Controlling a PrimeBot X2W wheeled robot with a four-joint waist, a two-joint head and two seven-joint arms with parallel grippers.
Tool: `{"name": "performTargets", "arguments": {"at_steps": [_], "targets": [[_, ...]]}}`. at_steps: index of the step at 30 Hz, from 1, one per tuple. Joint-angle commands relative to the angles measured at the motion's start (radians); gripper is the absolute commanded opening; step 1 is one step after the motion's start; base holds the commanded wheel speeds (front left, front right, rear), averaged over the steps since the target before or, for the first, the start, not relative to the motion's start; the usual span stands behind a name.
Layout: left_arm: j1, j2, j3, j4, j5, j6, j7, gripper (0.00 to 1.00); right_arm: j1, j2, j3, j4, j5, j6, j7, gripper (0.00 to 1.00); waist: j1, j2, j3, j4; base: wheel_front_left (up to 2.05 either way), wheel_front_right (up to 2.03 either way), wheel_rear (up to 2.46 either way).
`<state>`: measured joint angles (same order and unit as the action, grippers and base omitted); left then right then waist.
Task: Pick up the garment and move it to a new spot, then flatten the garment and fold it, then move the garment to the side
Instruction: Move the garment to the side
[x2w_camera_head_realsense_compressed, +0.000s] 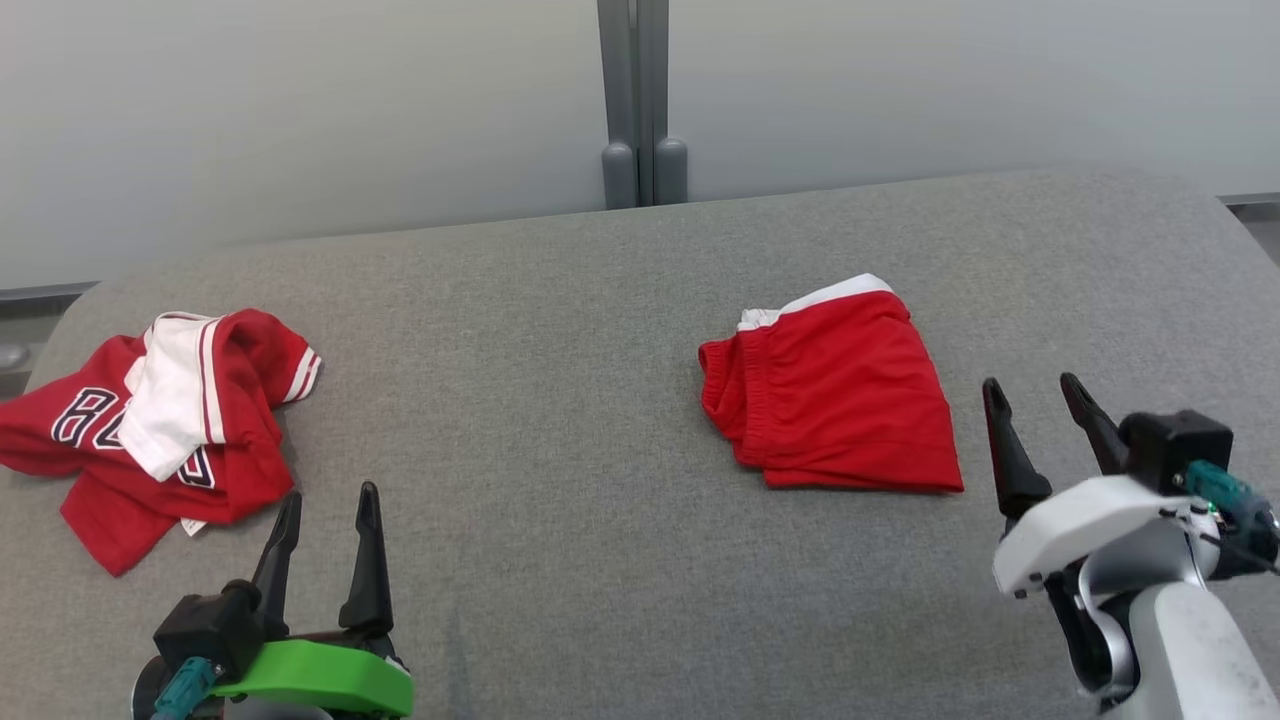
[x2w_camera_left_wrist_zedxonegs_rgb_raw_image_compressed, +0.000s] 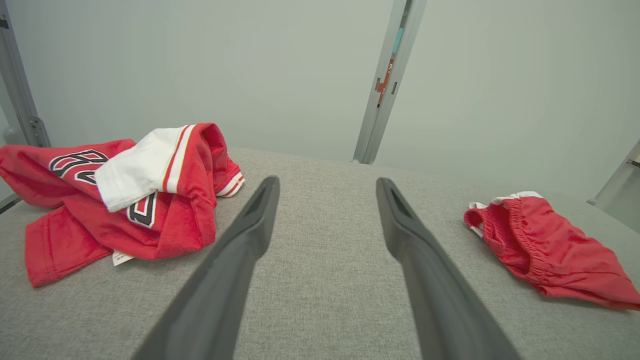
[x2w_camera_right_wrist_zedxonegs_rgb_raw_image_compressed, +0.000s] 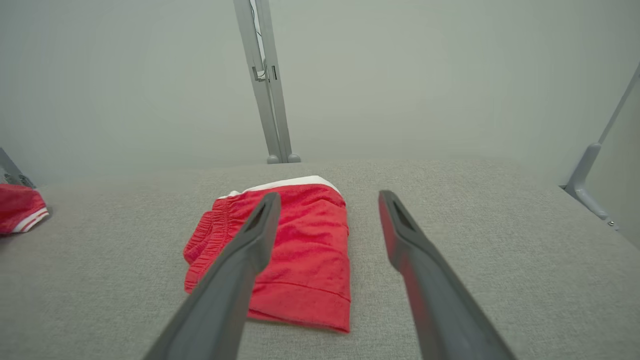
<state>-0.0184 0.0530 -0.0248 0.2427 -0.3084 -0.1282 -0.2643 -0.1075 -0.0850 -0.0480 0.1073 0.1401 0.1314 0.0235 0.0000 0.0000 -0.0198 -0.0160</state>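
Your left fingers (x2w_camera_head_realsense_compressed: 368, 545) and right fingers (x2w_camera_head_realsense_compressed: 1008, 445) stand spread, empty. Right ones sit just right of the folded shorts (x2w_camera_head_realsense_compressed: 840, 395); the crumpled jersey (x2w_camera_head_realsense_compressed: 160, 420) lies well left.

Red jersey (x2w_camera_head_realsense_compressed: 232, 455) w/ black lettering, starts "B", rest only partly lost in folds.

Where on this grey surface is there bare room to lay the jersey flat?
Widest bare patch: between the crumpled jersey and the folded shorts, ahead of the left hand. Crowded at the left edge, and beside the right hand.
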Motion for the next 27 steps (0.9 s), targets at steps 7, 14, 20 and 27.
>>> {"name": "performTargets", "arguments": {"at_steps": [7, 14, 20, 27], "targets": [[-0.038, 0.010, -0.018, -0.036, -0.005, -0.004, 0.000, 1.00, -0.215, -0.048, -0.034, 0.154, 0.126, -0.001, 0.326, 1.00, 0.0000, 0.0000, 0.074, 0.034, 0.00, 0.00, 0.00], [-0.083, 0.021, -0.041, -0.068, -0.012, -0.004, 0.000, 1.00, -0.413, -0.089, -0.118, 0.402, 0.149, -0.001, 0.460, 1.00, 0.0000, 0.0000, 0.172, 0.101, 0.00, 0.00, 0.00], [-0.102, 0.022, -0.046, -0.083, -0.022, -0.004, 0.000, 1.00, -0.497, -0.098, -0.134, 0.553, 0.120, -0.001, 0.450, 1.00, 0.0000, 0.0000, 0.220, 0.145, 0.00, 0.00, 0.00], [-0.110, 0.024, -0.058, -0.088, -0.015, -0.004, 0.000, 1.00, -0.560, -0.091, -0.171, 0.716, 0.094, -0.001, 0.443, 1.00, 0.0000, 0.0000, 0.239, 0.161, 0.00, 0.00, 0.00]]}}
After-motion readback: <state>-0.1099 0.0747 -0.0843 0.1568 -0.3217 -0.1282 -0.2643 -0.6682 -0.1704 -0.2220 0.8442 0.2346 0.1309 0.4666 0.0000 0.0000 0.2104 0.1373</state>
